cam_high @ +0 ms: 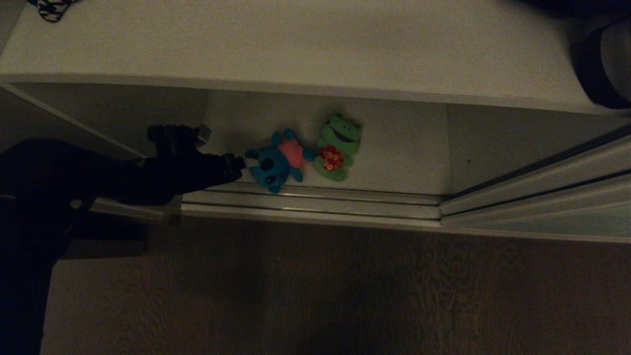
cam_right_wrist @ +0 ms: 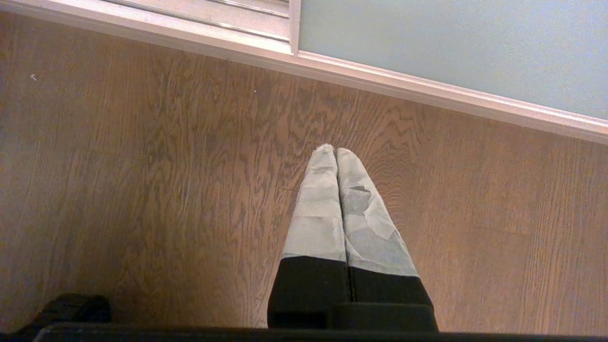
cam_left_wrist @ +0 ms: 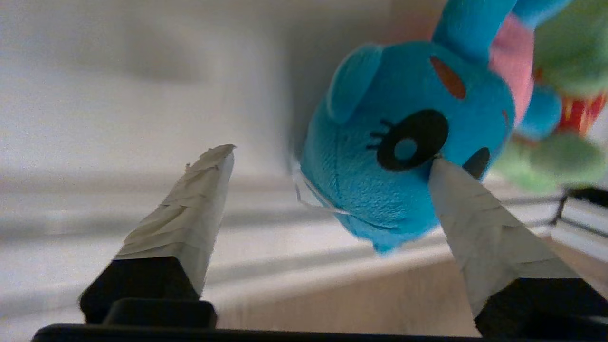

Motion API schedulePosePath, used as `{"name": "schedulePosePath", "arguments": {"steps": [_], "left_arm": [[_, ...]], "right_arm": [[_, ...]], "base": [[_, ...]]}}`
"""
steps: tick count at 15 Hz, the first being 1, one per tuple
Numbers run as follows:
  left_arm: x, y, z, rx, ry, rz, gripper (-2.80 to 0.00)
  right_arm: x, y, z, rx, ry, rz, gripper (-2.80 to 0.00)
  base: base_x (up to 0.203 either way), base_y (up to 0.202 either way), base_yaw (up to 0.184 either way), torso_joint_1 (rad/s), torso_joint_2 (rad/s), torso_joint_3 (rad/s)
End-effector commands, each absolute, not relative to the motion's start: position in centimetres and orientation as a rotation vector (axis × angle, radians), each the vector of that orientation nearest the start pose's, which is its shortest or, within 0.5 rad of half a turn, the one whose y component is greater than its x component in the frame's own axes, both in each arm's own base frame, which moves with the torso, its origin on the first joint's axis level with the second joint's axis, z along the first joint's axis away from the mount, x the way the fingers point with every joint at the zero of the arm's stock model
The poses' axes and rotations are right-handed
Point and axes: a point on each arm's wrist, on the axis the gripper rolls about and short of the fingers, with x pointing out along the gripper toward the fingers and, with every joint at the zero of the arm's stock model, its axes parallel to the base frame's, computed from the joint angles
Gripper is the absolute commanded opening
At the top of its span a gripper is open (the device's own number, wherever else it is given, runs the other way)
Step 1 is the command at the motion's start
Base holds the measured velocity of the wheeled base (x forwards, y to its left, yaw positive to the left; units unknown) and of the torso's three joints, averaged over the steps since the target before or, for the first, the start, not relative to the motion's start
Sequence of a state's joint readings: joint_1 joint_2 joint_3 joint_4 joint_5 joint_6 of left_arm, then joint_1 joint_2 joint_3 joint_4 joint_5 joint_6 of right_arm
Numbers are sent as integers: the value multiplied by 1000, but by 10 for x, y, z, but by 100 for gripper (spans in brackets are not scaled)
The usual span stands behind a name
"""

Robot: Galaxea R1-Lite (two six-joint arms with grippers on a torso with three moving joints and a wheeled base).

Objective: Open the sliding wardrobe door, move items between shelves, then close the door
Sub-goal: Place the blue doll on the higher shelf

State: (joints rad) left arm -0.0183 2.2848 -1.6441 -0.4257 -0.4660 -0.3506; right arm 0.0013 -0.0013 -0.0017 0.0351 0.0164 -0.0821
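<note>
Two items lie side by side on the white lower shelf: a teal-blue soft toy with a pink belly, and a green soft toy with a red mark. My left gripper reaches in from the left, level with the blue toy's head. In the left wrist view the left gripper is open. One fingertip rests against the blue toy by its eye, while the other stands apart from it. The green toy lies just behind. The sliding wardrobe door stands pushed to the right. My right gripper is shut over the wooden floor.
A white upper shelf overhangs the lower one, with a black-and-white thing at its far left and a dark round object at the right. The floor rail runs along the front. Wooden floor lies before it.
</note>
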Motion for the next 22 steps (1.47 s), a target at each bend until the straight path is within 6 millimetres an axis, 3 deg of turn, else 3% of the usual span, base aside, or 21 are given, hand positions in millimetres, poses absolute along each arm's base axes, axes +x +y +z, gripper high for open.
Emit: {"name": "schedulePosePath", "arguments": {"steps": [1,5,9,13,15,19,22], "left_arm": [[494,-20,147,-387,266,-464,0],[505,-25,143,-386,249,-500,0],[487,-21,178,-458,226,-535,0],[478,-13,193,-485,208,-558,0],[482,-13,190,-483,191,-566,0],[500,-25,157,-497,260,-634,0],[504,-35,152,-498,268,-657,0]], "right_arm": [[-23,0,72,-83,31,20,-280],[-23,0,72,-83,31,20,-280],[-23,0,72,-83,30,20,-280],[-23,0,72,-83,31,20,-280],[-23,0,72,-83,31,20,-280],[-23,0,72,-83,31,20,-280],[-23,0,72,-83,30,20,-280]], "base": [[0,0,0,0,0,0],[0,0,0,0,0,0],[0,0,0,0,0,0],[0,0,0,0,0,0],[0,0,0,0,0,0],[0,0,0,0,0,0],[0,0,0,0,0,0]]}}
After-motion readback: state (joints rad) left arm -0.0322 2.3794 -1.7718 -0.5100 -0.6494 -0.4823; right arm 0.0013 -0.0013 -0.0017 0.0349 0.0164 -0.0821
